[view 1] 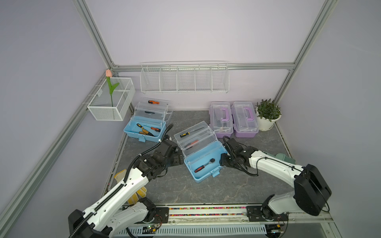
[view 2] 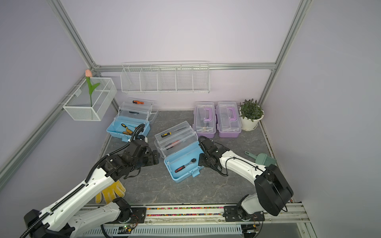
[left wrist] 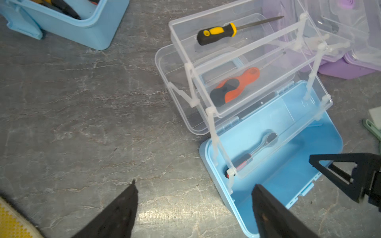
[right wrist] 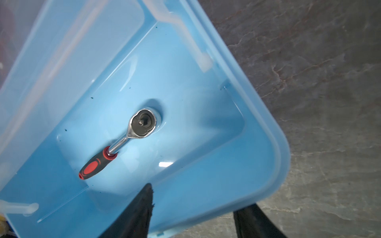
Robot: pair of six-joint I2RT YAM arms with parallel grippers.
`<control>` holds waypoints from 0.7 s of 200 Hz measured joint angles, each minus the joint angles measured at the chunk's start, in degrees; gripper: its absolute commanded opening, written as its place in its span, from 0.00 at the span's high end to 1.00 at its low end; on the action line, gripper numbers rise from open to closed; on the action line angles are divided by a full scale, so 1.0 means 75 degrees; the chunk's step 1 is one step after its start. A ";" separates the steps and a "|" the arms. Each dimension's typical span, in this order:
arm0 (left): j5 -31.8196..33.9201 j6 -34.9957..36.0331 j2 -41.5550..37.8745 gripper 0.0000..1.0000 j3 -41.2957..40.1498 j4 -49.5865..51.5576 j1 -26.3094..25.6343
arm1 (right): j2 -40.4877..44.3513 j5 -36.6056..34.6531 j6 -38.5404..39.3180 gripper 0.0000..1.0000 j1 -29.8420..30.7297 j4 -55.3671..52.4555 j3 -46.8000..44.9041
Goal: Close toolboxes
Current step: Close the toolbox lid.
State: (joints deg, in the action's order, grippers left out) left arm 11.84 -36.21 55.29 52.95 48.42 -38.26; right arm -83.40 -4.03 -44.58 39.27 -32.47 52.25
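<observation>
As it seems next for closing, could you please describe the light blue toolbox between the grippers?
The light blue toolbox sits skewed on the grey table, open: clear lid swung back, two clear trays raised, holding a yellow-handled screwdriver and an orange-handled tool. A ratchet wrench lies in its blue base; the front latch is undone. The right gripper straddles one side wall.

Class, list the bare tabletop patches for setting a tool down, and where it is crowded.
Free: between near blue toolbox and front rail; between far blue toolbox and purple toolboxes. Crowded: left gripper and right gripper flank it.
</observation>
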 measured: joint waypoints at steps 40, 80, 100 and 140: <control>-0.0047 0.0003 -0.0527 0.13 0.0000 0.0122 0.0527 | -0.0388 -0.0157 0.0015 0.63 -0.0058 -0.0125 0.0446; -0.0128 0.0064 -0.0408 0.13 0.0000 0.0236 0.0685 | -0.0460 -0.0108 0.0396 0.72 -0.0364 -0.0189 0.0493; -0.0216 0.0090 -0.0248 0.13 -0.0012 0.0236 0.0769 | -0.0487 -0.0073 0.0656 0.76 -0.0816 -0.0210 0.0536; -0.0335 0.0087 -0.0076 0.14 -0.0204 0.0146 0.0915 | -0.0731 -0.0017 0.1851 0.79 -0.1620 -0.0379 0.0801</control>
State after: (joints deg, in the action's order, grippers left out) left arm 9.32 -35.55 54.72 51.42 49.52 -31.40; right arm -88.88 -4.16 -30.70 27.11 -35.31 58.26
